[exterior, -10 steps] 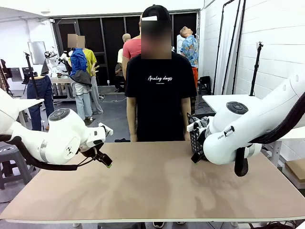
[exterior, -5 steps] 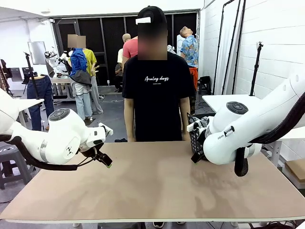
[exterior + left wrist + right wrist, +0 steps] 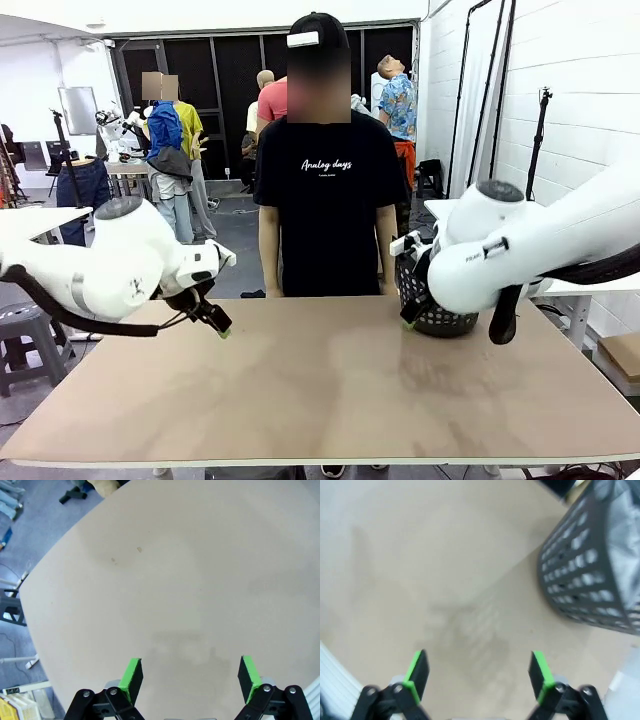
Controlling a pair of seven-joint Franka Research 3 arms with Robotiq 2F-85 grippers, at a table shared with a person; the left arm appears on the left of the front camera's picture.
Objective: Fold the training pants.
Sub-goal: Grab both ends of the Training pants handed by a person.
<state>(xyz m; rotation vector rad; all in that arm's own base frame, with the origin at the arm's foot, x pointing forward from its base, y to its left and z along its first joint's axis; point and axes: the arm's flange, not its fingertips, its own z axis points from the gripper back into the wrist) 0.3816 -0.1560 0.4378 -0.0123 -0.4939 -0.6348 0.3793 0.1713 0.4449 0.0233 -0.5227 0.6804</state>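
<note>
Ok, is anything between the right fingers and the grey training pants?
Yes: the light grey jersey training pants lie inside the black mesh basket, whose wall stands between them and the open right fingers. Reaching in from above looks likelier.

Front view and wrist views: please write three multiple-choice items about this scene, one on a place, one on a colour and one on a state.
1. Where does the black mesh basket stand?
A. on the table, at its far right, by the right arm
B. in the middle of the table
C. on the floor

2. What colour are the gripper pads?
A. red
B. green
C. blue

3. In what state is the left gripper?
A. shut on cloth
B. shut, empty
C. open, empty

Answers:
1 A: the front view shows it on the tabletop next to the right arm.
2 B: both wrist views show green pads.
3 C: its jaws stand wide apart over bare tabletop, with nothing between them.
</note>
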